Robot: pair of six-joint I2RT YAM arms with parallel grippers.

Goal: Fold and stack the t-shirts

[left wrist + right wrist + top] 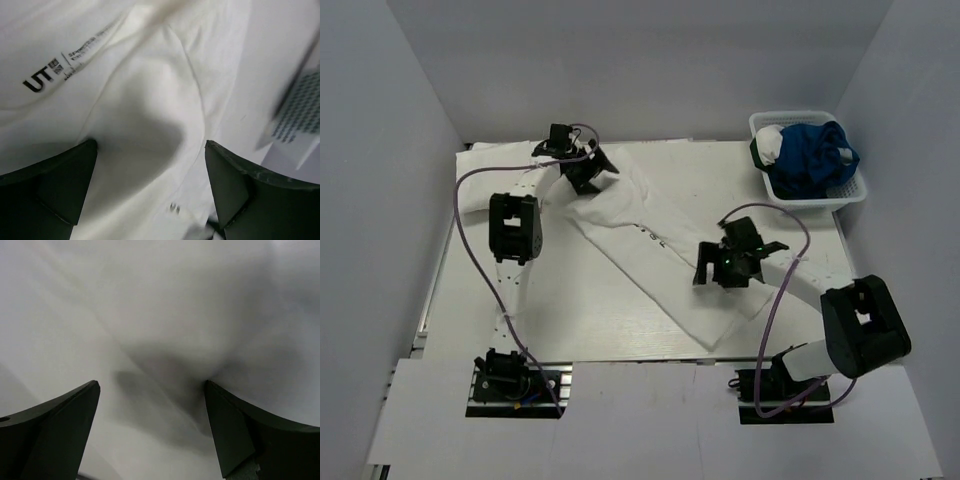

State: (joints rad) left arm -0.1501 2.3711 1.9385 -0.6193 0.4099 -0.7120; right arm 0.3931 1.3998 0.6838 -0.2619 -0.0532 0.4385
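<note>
A white t-shirt (655,262) lies spread out on the table (570,325), running diagonally from the far left towards the near right. The left gripper (588,172) hangs over its far end, jaws wide apart and holding nothing; the cloth just beneath them shows a printed neck label (39,79). The right gripper (738,262) sits low over the near-right part of the shirt, its jaws also spread wide and empty. A white basket (790,117) holding blue cloth (820,158) stands in the far right corner.
</note>
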